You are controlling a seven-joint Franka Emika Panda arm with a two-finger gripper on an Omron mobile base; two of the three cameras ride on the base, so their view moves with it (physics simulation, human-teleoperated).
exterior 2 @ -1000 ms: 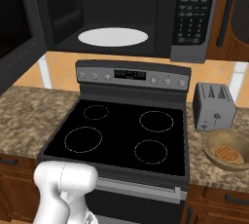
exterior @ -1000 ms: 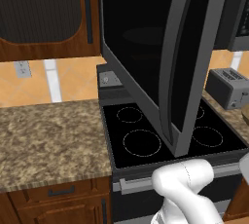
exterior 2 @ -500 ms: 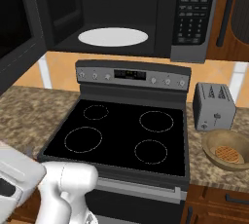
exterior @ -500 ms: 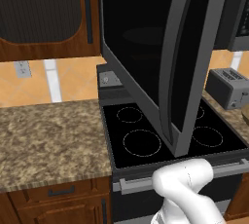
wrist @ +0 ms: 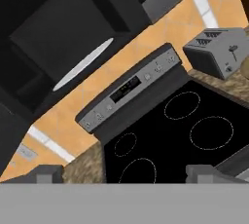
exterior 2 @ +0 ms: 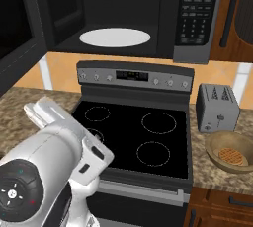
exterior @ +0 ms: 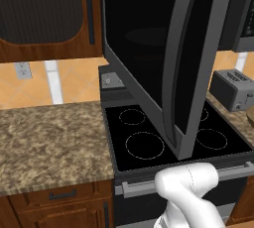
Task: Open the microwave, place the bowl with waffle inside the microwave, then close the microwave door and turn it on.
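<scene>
Standing swung wide open, the microwave door (exterior: 163, 63) leaves the microwave (exterior 2: 123, 14) cavity and its white turntable (exterior 2: 114, 37) exposed, while the bowl (exterior 2: 231, 151) with the waffle (exterior 2: 232, 156) sits on the counter (exterior 2: 217, 171) just beside the toaster (exterior 2: 216, 107), right of the stove (exterior 2: 138, 137). It looks light, rigid and shallow, so I would pinch its rim rather than its sloped wall. The gripper (wrist: 124, 174) is spread open and empty, and the bowl's right edge is cut off.

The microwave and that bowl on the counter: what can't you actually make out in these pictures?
- Microwave cavity: dark apart from its white plate; the open microwave door hides it in the left base view.
- Keypad labels: too small to read.
- Bowl: cut off by the right edge, right base view.
- Gripper: only its open tips show, hand view.
</scene>
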